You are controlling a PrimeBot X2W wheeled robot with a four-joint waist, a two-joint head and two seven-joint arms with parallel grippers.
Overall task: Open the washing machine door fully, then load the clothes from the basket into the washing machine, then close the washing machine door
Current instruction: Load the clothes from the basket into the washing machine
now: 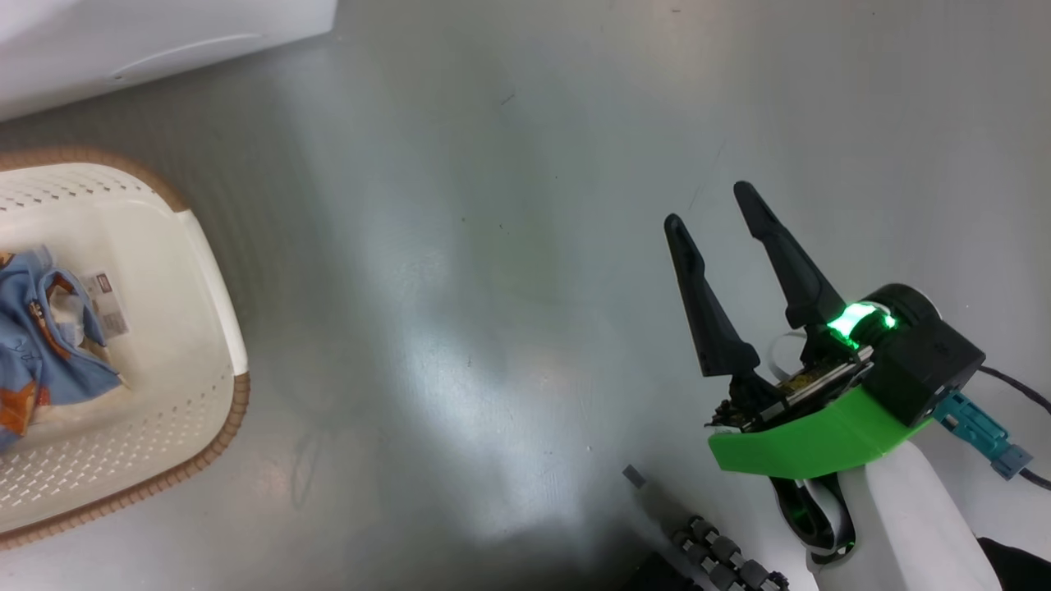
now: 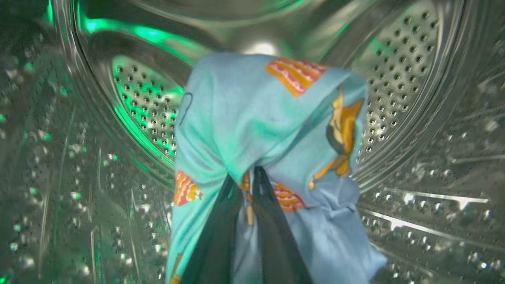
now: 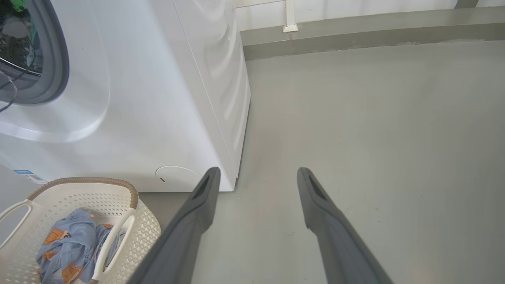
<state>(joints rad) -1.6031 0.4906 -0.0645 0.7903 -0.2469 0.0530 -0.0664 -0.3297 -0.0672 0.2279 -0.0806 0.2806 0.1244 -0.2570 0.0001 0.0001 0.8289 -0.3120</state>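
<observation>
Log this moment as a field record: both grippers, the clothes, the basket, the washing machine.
left gripper: shut on a light-blue cloth, deep inside the steel drum
right gripper: open, empty, above the grey floor
basket: on the floor at the foot of the washing machine
clothes in basket: one crumpled blue bundle with orange-brown prints
progress: loading under way, basket not yet emptied

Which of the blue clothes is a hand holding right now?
The piece inside the steel drum, pinched by the left hand; the other lies loose in the basket.
</observation>
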